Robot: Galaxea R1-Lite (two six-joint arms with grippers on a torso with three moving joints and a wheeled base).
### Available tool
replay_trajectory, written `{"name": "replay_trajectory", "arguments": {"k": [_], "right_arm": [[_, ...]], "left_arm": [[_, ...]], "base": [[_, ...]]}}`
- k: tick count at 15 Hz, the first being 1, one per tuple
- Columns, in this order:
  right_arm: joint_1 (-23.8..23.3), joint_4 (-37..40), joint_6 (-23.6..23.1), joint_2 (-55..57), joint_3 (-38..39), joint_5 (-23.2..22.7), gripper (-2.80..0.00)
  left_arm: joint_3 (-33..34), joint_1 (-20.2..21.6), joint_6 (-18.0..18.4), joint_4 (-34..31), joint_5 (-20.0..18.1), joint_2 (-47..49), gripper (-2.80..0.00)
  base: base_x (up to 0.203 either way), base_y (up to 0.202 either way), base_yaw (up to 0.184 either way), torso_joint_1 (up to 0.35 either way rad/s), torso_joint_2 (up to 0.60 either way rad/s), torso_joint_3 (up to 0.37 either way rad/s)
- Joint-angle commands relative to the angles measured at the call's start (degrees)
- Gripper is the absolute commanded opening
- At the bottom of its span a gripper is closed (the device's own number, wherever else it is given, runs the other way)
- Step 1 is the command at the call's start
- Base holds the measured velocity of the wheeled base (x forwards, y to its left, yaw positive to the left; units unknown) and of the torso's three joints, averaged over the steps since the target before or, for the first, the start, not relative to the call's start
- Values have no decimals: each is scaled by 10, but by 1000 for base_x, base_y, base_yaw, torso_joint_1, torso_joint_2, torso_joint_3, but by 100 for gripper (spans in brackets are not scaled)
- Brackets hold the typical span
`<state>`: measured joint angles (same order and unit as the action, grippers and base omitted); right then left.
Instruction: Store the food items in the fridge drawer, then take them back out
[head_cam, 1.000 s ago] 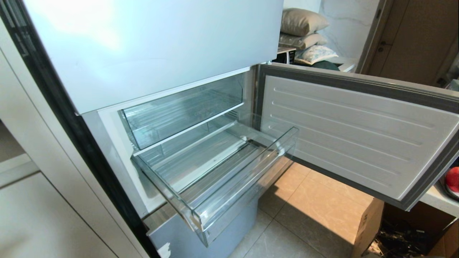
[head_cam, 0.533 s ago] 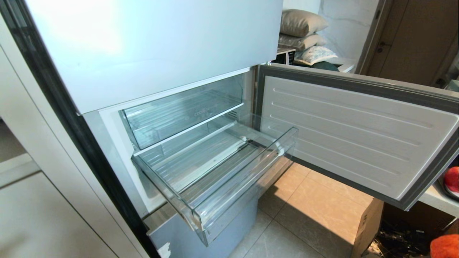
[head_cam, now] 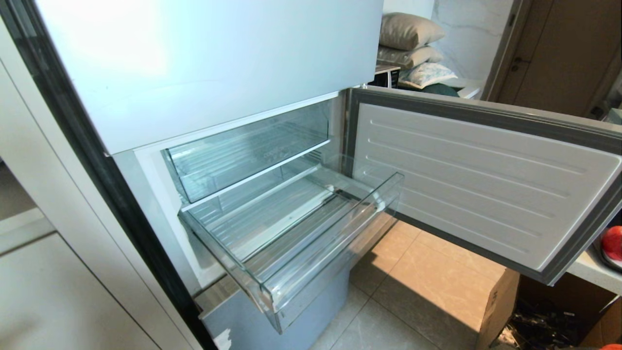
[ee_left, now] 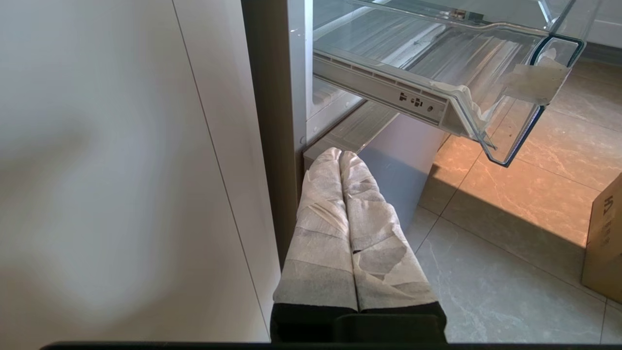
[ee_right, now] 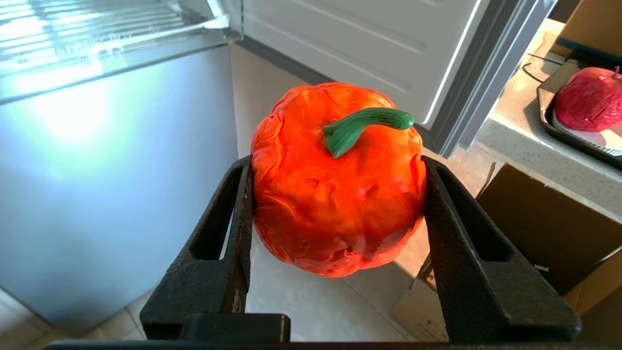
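The fridge drawer (head_cam: 291,233) stands pulled out and bare, ready for loading. On the desk (ee_right: 529,141) a tray keeps the apple (ee_right: 590,99) waiting. The right tool (ee_right: 335,204) clamps the pumpkin (ee_right: 335,194) by its sides for carrying; the left tool (ee_left: 340,160) hangs pressed together below.

A home kitchen: open fridge (head_cam: 204,73), tiled floor (head_cam: 427,272), stone counter (ee_right: 544,160), stacked pillows (head_cam: 410,41) beyond.

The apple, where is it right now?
The apple sits in a dark tray on the counter beside the open fridge door, on the robot's right, seen in the right wrist view.
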<state>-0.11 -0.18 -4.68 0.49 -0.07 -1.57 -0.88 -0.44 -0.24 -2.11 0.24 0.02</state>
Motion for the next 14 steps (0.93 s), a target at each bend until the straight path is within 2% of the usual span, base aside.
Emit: {"name": "replay_trajectory", "arguments": {"k": [1,6,14], "right_arm": [[0,1,0,-4,1,0,-280],[0,1,-4,-4,1,-2,-280],[0,1,-2,-4,1,-2,-280]], "left_arm": [[0,0,0,0,0,0,-280],[0,0,0,0,0,0,-280],[0,0,0,0,0,0,-280]], "base": [[0,0,0,0,0,0],[0,0,0,0,0,0],[2,-5,162,2,6,3]]}}
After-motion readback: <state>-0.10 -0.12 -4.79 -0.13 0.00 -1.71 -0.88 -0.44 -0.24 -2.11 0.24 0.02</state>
